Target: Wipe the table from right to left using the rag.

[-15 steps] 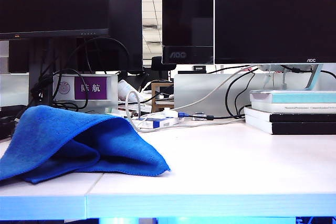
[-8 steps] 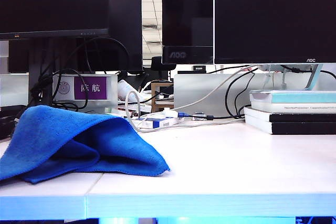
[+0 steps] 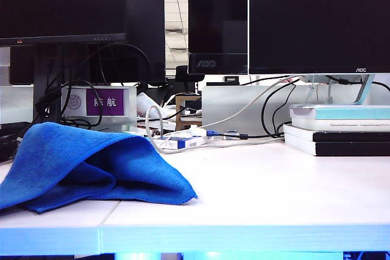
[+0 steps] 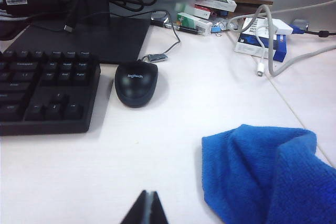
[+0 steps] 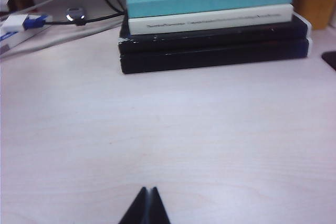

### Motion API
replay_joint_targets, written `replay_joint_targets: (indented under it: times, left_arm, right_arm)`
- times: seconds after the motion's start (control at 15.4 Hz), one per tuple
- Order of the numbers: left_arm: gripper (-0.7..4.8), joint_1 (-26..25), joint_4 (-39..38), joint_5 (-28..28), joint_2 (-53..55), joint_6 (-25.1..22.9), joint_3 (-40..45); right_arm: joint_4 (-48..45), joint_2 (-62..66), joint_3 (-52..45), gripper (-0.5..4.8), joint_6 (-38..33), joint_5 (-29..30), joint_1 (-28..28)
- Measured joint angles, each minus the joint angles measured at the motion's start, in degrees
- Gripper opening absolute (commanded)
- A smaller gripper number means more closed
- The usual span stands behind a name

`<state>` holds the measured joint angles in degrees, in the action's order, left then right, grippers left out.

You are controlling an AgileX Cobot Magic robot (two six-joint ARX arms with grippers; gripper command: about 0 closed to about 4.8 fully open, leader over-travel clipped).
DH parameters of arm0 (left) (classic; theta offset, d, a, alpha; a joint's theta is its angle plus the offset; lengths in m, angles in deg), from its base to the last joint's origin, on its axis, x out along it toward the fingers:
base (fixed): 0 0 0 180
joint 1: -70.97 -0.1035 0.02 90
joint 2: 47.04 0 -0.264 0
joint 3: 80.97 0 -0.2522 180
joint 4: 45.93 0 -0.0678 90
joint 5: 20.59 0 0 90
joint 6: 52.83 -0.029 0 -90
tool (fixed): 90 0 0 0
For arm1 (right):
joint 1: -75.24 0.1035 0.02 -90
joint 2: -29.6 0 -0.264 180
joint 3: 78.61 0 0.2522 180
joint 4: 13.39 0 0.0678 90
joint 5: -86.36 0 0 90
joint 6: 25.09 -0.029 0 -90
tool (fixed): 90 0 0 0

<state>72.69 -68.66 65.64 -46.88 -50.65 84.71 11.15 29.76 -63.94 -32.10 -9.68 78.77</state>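
The left claw (image 4: pixel 148 203) hangs low over the counter (image 3: pixel 256 199), tips pressed together and empty; the rag (image 4: pixel 268 174) lies crumpled just beside it, with the black mouse (image 4: pixel 136 82) and keyboard (image 4: pixel 44 93) further ahead. The right claw (image 5: pixel 146 200) is likewise pinched shut on nothing, over bare counter, facing a stack of books (image 5: pixel 210 24). In the exterior view the rag (image 3: pixel 85 168) has not shifted since the earlier frames, and neither arm shows.

Rag (image 4: pixel 268 174) and keyboard (image 4: pixel 44 90) cut off at picture edges.
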Motion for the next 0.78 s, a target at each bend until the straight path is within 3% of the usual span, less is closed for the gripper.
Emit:
replay_joint_targets:
  times: [0.78]
  left_arm:
    - [-0.02, 0.0, 0.0, 0.0, 0.0, 0.0, 0.0]
  right_arm:
    - [0.0, 0.0, 0.0, -0.01, -0.5, 0.1, -0.1]
